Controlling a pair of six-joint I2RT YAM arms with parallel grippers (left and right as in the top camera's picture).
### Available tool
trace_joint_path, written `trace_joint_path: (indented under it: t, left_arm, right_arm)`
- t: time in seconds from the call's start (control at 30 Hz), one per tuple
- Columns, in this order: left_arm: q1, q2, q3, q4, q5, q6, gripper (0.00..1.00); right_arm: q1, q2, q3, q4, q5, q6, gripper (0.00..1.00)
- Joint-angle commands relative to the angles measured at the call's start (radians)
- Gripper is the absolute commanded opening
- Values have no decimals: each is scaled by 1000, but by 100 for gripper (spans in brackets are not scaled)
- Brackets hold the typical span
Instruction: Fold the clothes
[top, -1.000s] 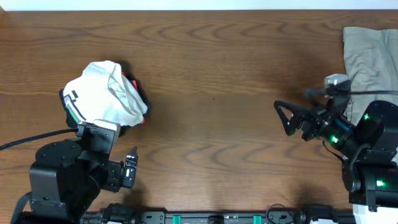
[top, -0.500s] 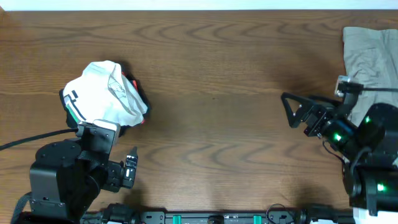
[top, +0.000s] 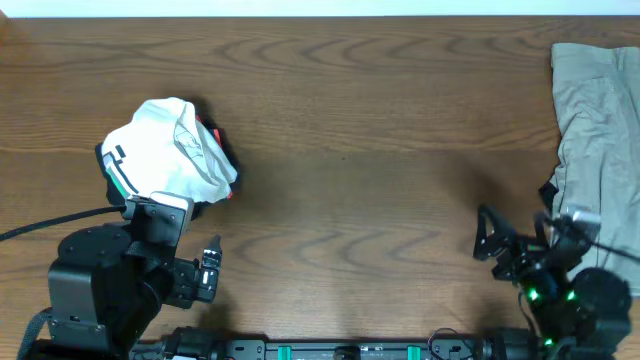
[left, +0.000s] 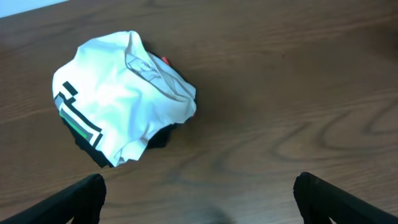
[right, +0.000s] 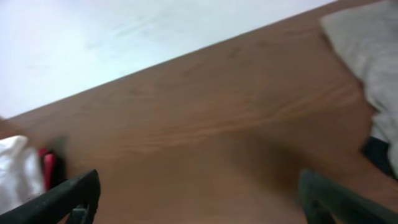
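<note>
I have pulled the right gripper (top: 484, 238), spread and empty, back from the khaki garment (top: 598, 110). The left gripper (left: 199, 196), also spread, faces the bunched white T-shirt (left: 124, 99); folding is unstarted.

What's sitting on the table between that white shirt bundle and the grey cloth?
Nothing: only bare brown tabletop separates the white shirt from the grey cloth, seen overhead.

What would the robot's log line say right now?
left gripper open | right gripper open | white T-shirt bunched, left | khaki garment far right | nothing held
</note>
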Motion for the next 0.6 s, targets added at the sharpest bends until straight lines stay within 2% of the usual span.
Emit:
trace_joint_path:
  t: [0.0,0.27,0.57]
  left_arm:
    - [-6,0,8,-2,-8,-6,98]
    - [-6,0,8,-2,-8,-6,98]
    - [-6,0,8,-2,-8,-6,98]
  right_arm:
    - [5,-74,-108,-1,82,-20,99]
    - [5,-266,-328,1,83,-19,99]
    - [5,-261,-433,2,82,-19,99]
